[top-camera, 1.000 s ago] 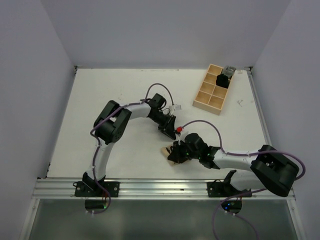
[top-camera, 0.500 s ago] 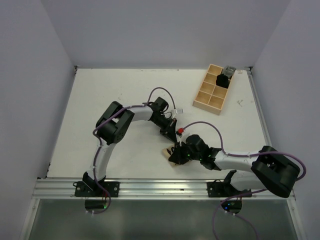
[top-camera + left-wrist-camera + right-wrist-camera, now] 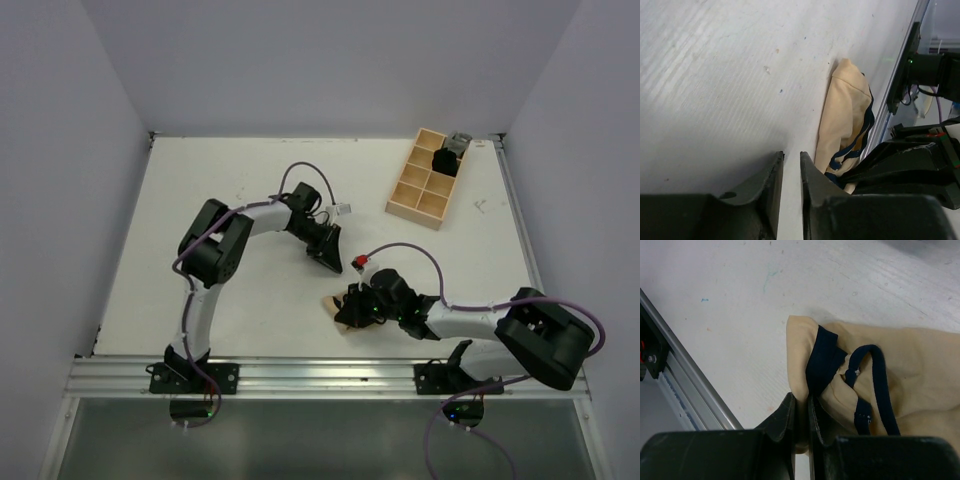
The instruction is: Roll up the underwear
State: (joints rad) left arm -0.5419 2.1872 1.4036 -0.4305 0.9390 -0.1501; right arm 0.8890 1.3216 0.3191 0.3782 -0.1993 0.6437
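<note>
Near the front edge of the worktop, the right claw pinches a dark-trimmed corner of the underwear, its jaws almost together on the cloth. The garment lies folded into a loose, longish bundle (hardly a roll yet), so I judge the rolling barely begun and the tightening left to do. Farther back, the left claw hangs over bare worktop, slit-narrow and holding nothing. Farthest off stands a wooden tray. No writing is legible.

I see the underwear near the table's front edge, the right gripper touching its right side, the left gripper apart behind it, and the tray far back right, seemingly with an item inside.
</note>
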